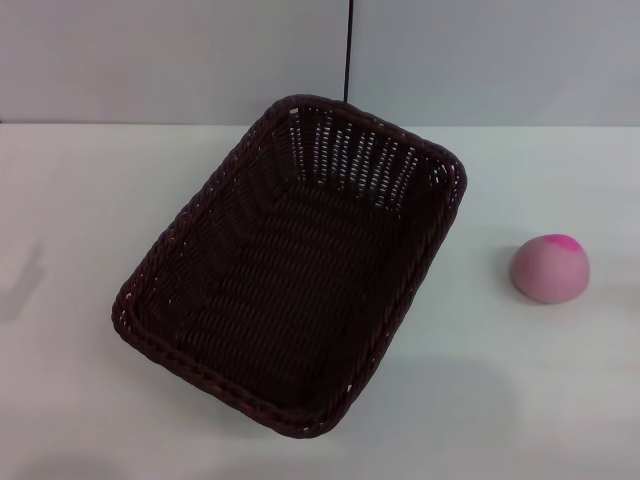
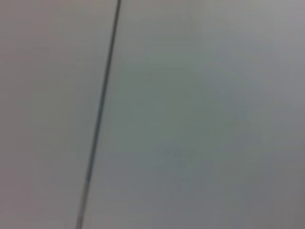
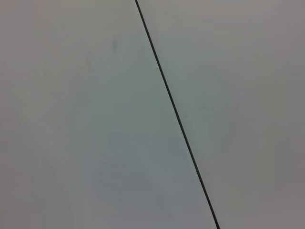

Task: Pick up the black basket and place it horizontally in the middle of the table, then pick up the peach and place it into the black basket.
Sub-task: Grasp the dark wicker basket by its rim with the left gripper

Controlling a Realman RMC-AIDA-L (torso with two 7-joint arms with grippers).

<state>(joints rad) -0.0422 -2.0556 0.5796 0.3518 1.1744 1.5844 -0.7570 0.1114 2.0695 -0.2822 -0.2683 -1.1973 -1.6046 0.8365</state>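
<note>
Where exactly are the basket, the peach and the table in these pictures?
basket (image 1: 300,290): head view, on its woven floor.
peach (image 1: 549,272): head view, on its pale pink front.
table (image 1: 90,200): head view, on the bare white top to the basket's left.

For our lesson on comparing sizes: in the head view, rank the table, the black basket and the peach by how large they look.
1. The table, largest, reaching three picture edges.
2. The black basket, covering much of the table's middle.
3. The peach, clearly smallest, lying apart on the basket's right.
</note>
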